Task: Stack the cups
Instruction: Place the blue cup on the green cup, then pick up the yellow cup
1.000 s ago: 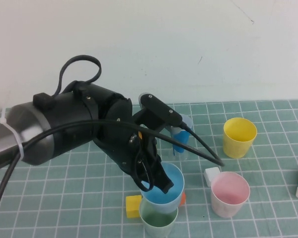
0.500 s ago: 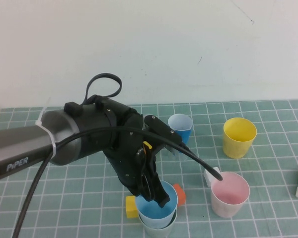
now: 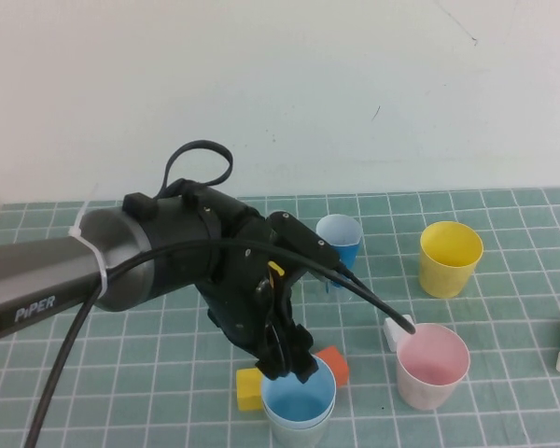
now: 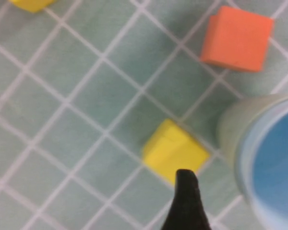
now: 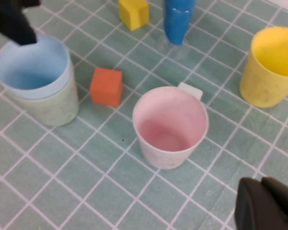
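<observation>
The left claw (image 3: 294,359) hangs just over the far rim of the light blue cup (image 3: 299,403), fingers spread and gripping nothing, though from above its dark bulk hides exactly how clear of the rim it is. If it lifts away crookedly a finger could catch that rim and drag the blue cup out of the pale green cup (image 5: 50,106) it sits nested in, or tip the pair at the near edge of the mat. Neither seems to hold anything else. A yellow block (image 3: 250,388) lies just left of the stack, an orange block (image 3: 334,365) just right. Farther right stands the pink cup (image 3: 432,365), empty, and beyond it the yellow cup (image 3: 450,258), also empty. The right claw (image 5: 266,203) hangs closed and empty well to the right of the pink cup.
</observation>
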You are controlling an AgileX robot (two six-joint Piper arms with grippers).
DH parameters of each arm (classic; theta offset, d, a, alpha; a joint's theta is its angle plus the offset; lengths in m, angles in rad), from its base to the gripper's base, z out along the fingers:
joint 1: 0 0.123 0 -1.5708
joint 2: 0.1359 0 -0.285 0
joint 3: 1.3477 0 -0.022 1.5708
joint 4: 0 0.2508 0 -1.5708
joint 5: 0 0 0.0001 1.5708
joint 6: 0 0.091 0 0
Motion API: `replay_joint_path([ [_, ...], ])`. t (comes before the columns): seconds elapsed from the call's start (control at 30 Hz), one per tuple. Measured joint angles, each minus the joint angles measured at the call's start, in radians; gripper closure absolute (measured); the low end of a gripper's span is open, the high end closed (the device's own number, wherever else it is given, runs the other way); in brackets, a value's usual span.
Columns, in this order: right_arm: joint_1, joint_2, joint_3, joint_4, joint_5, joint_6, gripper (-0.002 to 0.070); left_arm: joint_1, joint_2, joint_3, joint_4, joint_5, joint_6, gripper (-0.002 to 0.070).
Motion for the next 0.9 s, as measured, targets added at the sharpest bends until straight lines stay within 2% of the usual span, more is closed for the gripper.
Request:
replay_joint_path([
  [0.07, 0.0, 0.0, -0.01, 0.002, 0.027, -0.028, 0.0679, 0.0, -0.012, 0.0, 0.064, -0.001, -0.04, 0.0217],
  [0.13, 0.0, 0.001, -0.031, 0.002, 0.049, -0.041, 0.0679, 0.0, -0.04, 0.0, 0.174, 0.005, -0.107, 0.0254],
  [0.2, 0.0, 0.011, -0.057, 0.002, 0.061, -0.048, 0.0679, 0.0, -0.082, 0.0, 0.297, 0.021, -0.188, 0.033],
  [0.33, 0.0, 0.079, -0.116, 0.002, 0.091, -0.069, 0.0679, 0.0, -0.216, 0.0, 0.521, 0.06, -0.352, 0.0564],
  [0.4, 0.0, 0.131, -0.143, 0.002, 0.106, -0.073, 0.0679, 0.0, -0.291, 0.0, 0.575, 0.06, -0.427, 0.0628],
  [0.53, 0.0, 0.261, -0.22, 0.002, 0.104, -0.079, 0.0678, 0.0, -0.47, 0.029, 0.601, 0.019, -0.498, 0.0664],
  [0.73, 0.019, 0.425, -0.325, -0.038, -0.046, -0.083, 0.0674, 0.0, -0.764, 0.219, 0.501, -0.155, -0.501, 0.0673],
  [0.8, 0.033, 0.471, -0.365, -0.049, -0.075, -0.083, 0.0637, 0.0, -0.849, 0.324, 0.504, -0.211, -0.498, 0.0673],
  [0.9, 0.064, 0.564, -0.44, -0.055, -0.078, -0.083, 0.0499, 0.0, -0.959, 0.475, 0.504, -0.302, -0.498, 0.0673],
])
